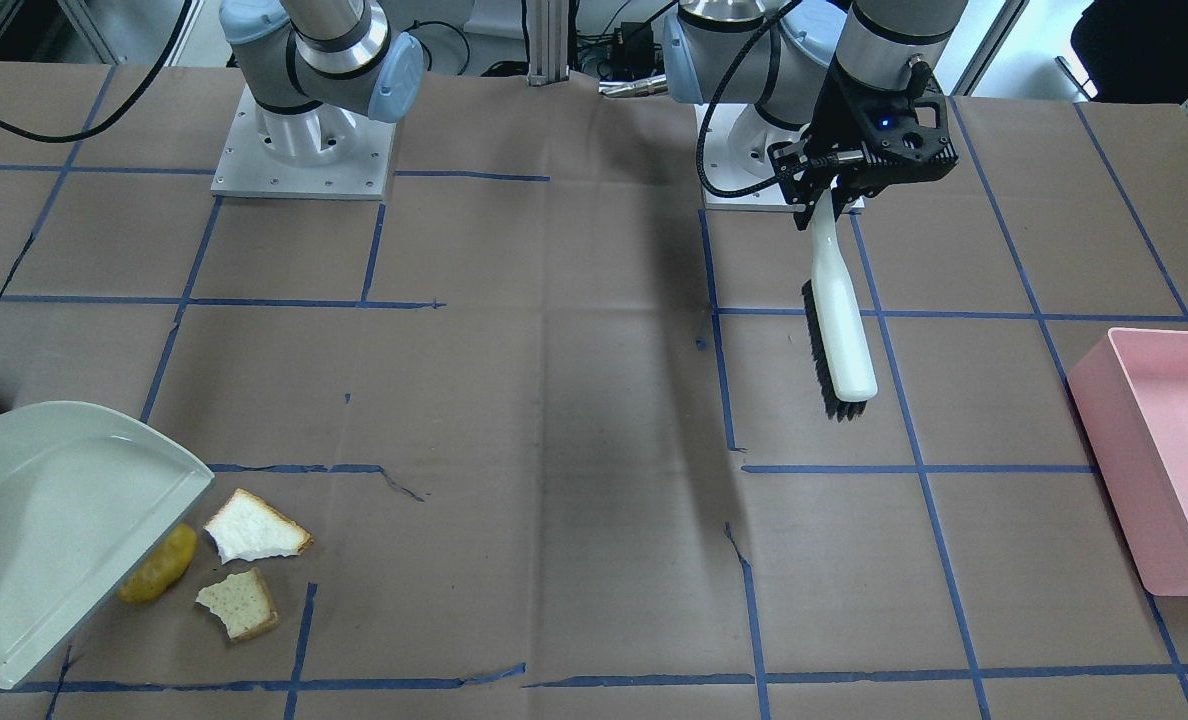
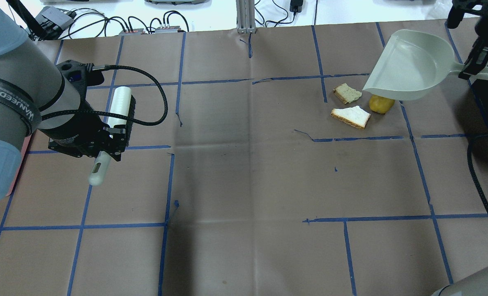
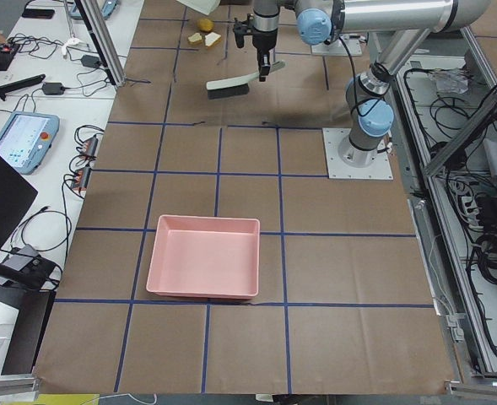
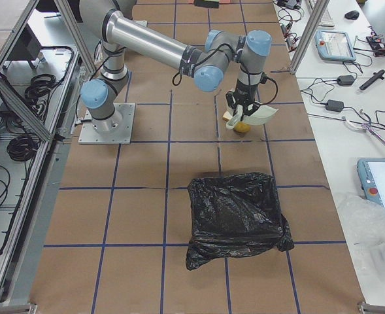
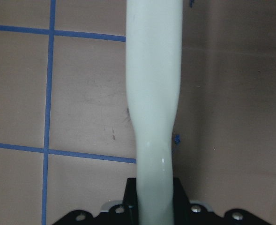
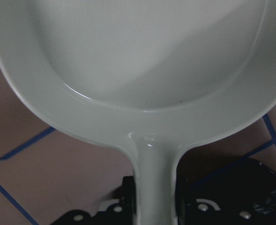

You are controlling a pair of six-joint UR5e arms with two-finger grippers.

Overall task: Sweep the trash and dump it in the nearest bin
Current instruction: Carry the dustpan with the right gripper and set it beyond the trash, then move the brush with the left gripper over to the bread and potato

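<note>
Trash, a potato (image 1: 159,565) and two bread pieces (image 1: 254,528) (image 1: 240,603), lies by the dustpan (image 1: 54,520) lip. The bread looks light and crumbly, the potato firm and likely to roll. Left gripper (image 1: 822,197) clamps the brush (image 1: 839,330) handle, right gripper (image 6: 154,197) the dustpan's.

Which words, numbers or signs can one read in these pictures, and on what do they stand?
"WANJEED 738": white letters on the black strap around the left arm; the end is hidden, so the reading is uncertain.
Tablet screen: too small to read.
No other text.
</note>
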